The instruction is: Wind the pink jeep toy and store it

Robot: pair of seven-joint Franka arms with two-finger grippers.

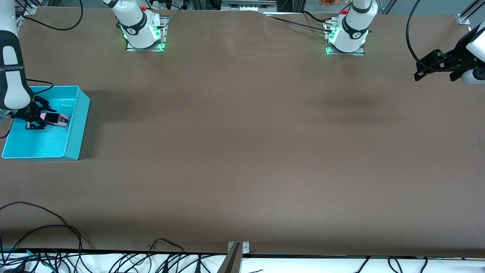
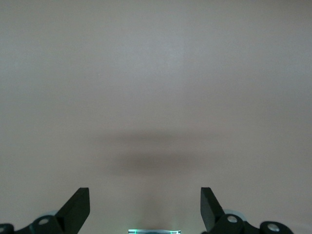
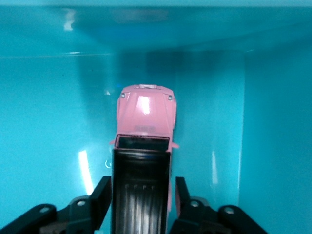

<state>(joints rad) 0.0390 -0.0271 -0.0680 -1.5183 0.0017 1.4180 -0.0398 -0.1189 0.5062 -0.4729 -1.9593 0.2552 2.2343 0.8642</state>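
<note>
Right gripper letting go of the jeep inside the bin, at the left edge of the front view.

At the left of the frame the right gripper (image 1: 37, 120) hangs inside the turquoise bin (image 1: 77, 125), and the pink jeep toy (image 1: 56, 119) sits between its fingertips. The right wrist view shows the fingers (image 3: 100, 197) standing just off the jeep's black roof (image 3: 141, 190) with a sliver of gap on each side, so I judge the grip is loosening, not clamped. The jeep's long axis runs straight out from the gripper, pink bonnet leading toward the bin wall. It seems to lie low in the bin, though I can't tell whether its wheels touch the floor. Far off at the upper right, the left gripper (image 1: 435, 66) waits over bare table (image 1: 242, 151), jaws spread wide and empty.
</note>
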